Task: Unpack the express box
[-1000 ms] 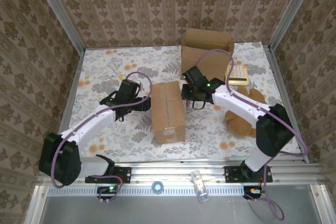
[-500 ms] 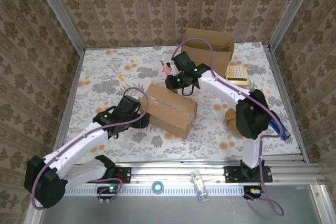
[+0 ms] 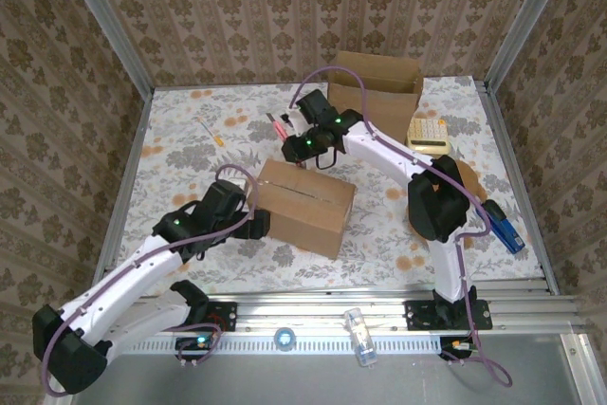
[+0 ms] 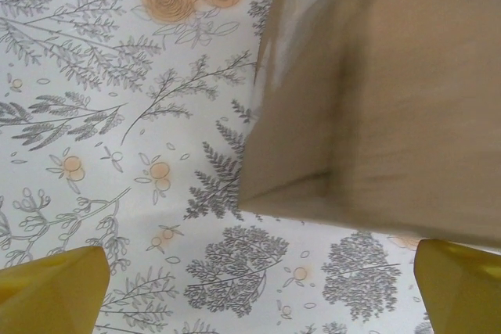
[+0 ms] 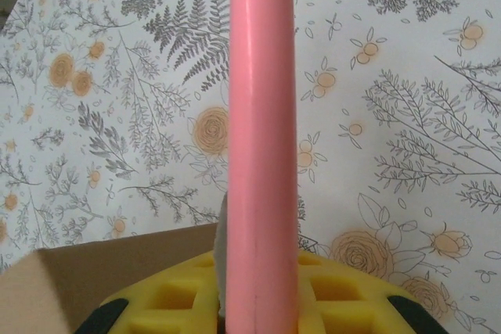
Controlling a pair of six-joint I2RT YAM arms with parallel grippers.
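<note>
The express box (image 3: 303,204), closed, is lying just ahead of the left gripper's (image 3: 258,225) wide-spread, empty fingers (image 4: 55,283), seemingly so they can steady it, while the right gripper (image 3: 292,131) is clamping a pink-handled cutter (image 5: 262,138) between nearly closed fingers beyond the box, presumably for slitting its seam.

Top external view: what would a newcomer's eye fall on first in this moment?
First the closed brown cardboard box at the centre, lying askew with its seam on top. Just beyond it the right gripper clamps a pink tool, and the left gripper is open beside the box's left end.
</note>
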